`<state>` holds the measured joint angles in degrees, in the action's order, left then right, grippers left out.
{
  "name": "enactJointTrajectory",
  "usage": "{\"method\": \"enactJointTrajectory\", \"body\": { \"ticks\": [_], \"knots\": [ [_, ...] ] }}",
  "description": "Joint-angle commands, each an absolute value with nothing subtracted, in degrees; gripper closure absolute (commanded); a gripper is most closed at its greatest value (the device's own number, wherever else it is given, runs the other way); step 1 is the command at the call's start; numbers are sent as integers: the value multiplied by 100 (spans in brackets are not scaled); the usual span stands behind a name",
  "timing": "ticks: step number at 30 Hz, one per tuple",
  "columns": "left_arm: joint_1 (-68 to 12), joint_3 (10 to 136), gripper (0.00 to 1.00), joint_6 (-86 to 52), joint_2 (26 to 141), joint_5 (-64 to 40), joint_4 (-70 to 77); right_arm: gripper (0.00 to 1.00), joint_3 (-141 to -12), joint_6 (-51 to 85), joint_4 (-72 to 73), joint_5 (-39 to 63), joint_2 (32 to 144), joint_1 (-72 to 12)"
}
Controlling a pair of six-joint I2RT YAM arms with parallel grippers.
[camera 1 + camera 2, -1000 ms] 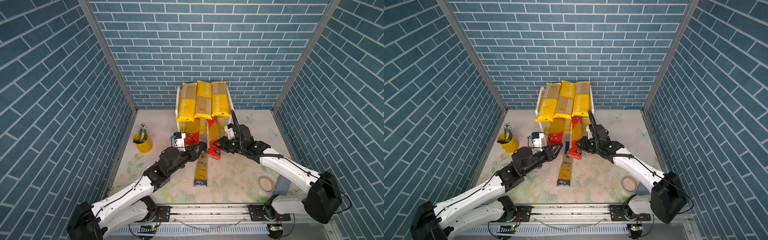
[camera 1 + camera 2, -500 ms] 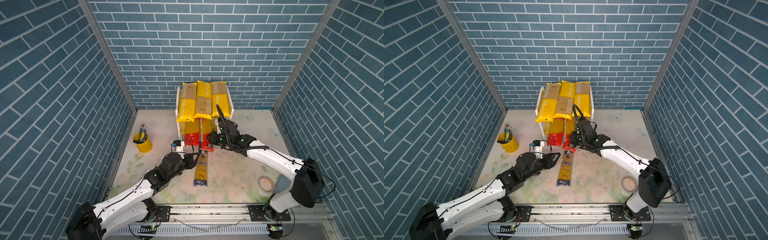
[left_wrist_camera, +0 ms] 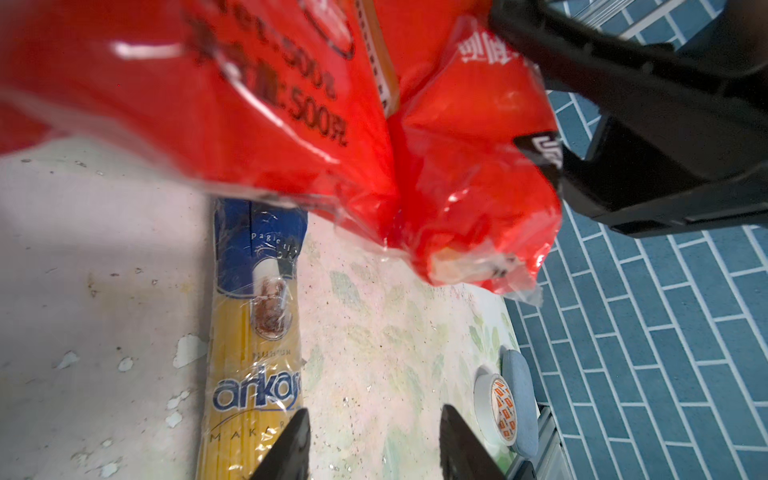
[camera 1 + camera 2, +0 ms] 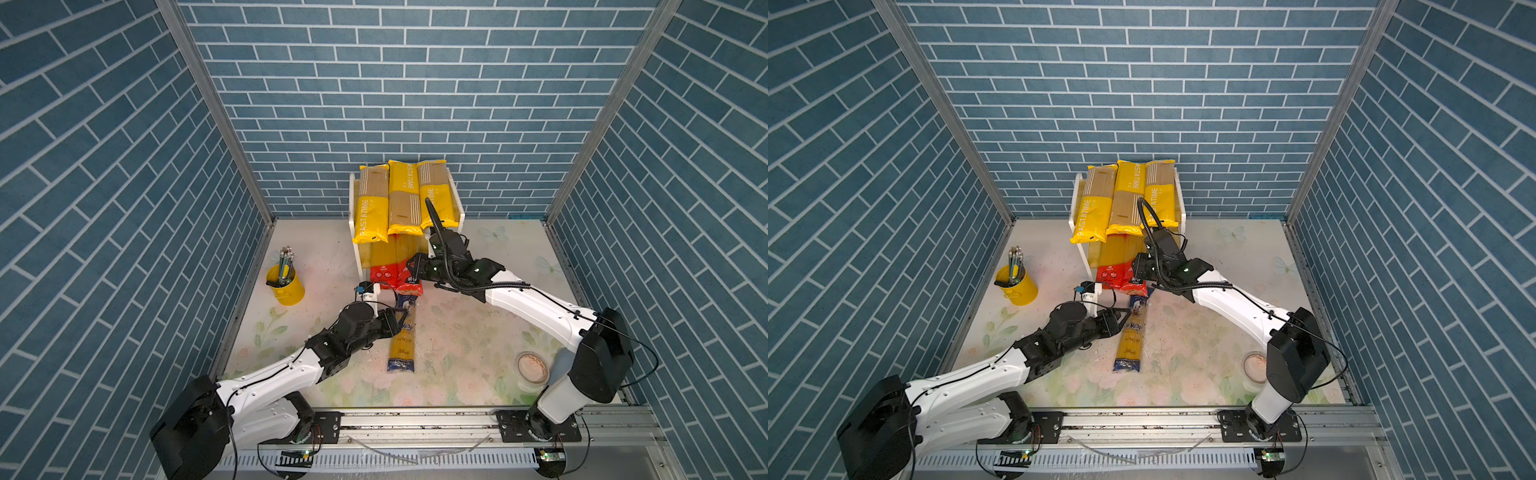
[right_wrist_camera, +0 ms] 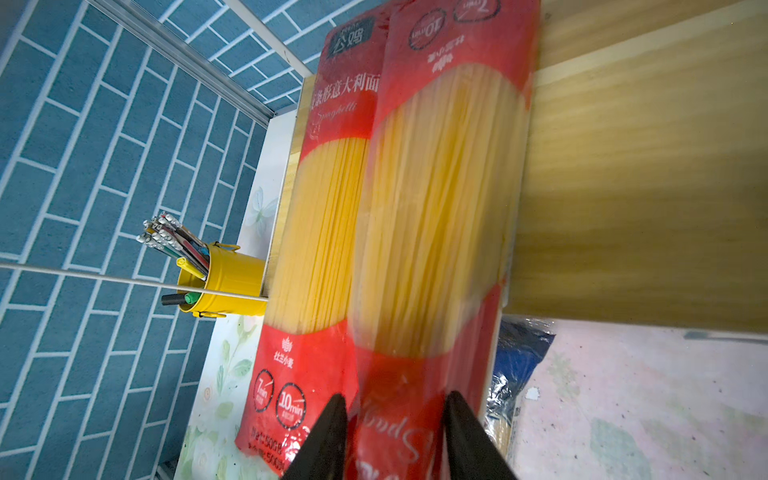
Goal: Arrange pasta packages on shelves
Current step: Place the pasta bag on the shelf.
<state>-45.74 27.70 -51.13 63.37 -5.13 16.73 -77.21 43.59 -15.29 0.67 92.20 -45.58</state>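
The shelves (image 4: pixel 456 208) (image 4: pixel 1077 208) stand at the back wall. Three yellow-and-tan pasta packages (image 4: pixel 402 195) (image 4: pixel 1127 195) lie across the top tier. Two red-ended packages (image 4: pixel 381 272) (image 5: pixel 316 232) lie side by side on the lower tier, sticking out forward. My right gripper (image 4: pixel 410 269) (image 5: pixel 395 436) is open, its fingers either side of the right-hand red end (image 5: pixel 428 216) (image 3: pixel 469 174). A blue-ended package (image 4: pixel 402 336) (image 3: pixel 253 316) lies on the table. My left gripper (image 4: pixel 397 323) (image 3: pixel 374 440) is open beside it, with nothing between its fingers.
A yellow cup of pencils (image 4: pixel 286 284) (image 5: pixel 224 274) stands left of the shelves. A tape roll (image 4: pixel 533 368) (image 3: pixel 496 409) lies front right by the right arm's base. Blue brick walls close in three sides. The lower board (image 5: pixel 644 187) has bare wood right of the red-ended packages.
The right arm slid the second red-ended package into the lower tier beside the first, and its jaws have widened. The left gripper came down, beside the blue-ended package.
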Motion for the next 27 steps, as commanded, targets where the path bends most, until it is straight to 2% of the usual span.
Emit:
{"method": "enactJointTrajectory", "body": {
  "ticks": [1,13,27],
  "knots": [
    [-4597,3086,49,-4974,6488,-589,1965,59,-7622,4067,-1086,205,8723,-4544],
    [-4462,3956,49,-4800,7467,-350,2022,60,-6385,4263,-1323,111,7424,-4544],
    [-4267,4499,46,-4501,7539,-598,1589,62,-4951,4980,-1582,99,6720,-4760]
  ]
}}
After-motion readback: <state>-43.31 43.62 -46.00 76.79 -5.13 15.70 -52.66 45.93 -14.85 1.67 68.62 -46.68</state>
